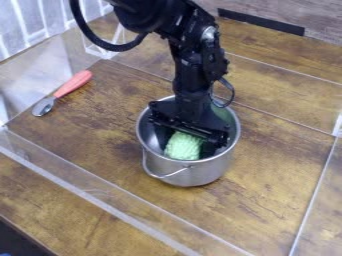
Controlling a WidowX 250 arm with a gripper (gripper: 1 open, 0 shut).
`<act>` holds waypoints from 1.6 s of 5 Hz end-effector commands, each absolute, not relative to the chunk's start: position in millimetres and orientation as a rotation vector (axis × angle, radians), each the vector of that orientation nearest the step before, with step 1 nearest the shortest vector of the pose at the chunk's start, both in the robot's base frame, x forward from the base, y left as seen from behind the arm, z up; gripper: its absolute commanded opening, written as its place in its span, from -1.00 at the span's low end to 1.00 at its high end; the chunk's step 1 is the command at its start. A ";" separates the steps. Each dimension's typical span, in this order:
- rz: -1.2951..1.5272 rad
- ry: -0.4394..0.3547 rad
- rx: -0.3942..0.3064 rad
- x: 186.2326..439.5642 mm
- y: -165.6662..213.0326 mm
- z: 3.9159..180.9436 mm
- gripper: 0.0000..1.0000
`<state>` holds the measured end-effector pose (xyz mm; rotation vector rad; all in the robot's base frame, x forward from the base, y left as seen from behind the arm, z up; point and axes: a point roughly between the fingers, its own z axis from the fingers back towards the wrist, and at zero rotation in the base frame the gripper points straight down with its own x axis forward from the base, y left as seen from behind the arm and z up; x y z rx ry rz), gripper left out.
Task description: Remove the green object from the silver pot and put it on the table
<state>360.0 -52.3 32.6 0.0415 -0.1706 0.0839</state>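
The silver pot (201, 168) stands on the brown wooden table (274, 200), a little right of centre, its wire handle lying at the front. Inside it lies the light green, bumpy green object (182, 147). My black gripper (182, 134) points straight down into the pot. Its jaws are open, one finger on each side of the green object. Whether the fingers touch it cannot be made out. The far part of the pot's inside is hidden behind the arm.
A tool with a red handle and metal tip (63, 93) lies on the table at the left. Clear plastic walls (80, 190) run along the front and left of the work area, and another at the right edge (327, 160).
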 end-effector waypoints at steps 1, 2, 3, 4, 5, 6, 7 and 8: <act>0.112 -0.229 0.029 372.2 -44.1 53.9 1.00; 0.110 -0.228 0.029 373.7 -43.9 53.5 1.00; 0.109 -0.225 0.030 375.0 -43.7 52.5 1.00; 0.108 -0.220 0.033 375.7 -43.3 51.4 1.00; 0.107 -0.216 0.034 376.4 -43.0 49.8 1.00; 0.101 -0.228 0.025 379.1 -43.5 64.2 -1.00; 0.095 -0.249 0.012 383.8 -44.5 85.3 -1.00; 0.091 -0.274 0.009 389.1 -46.6 107.8 -1.00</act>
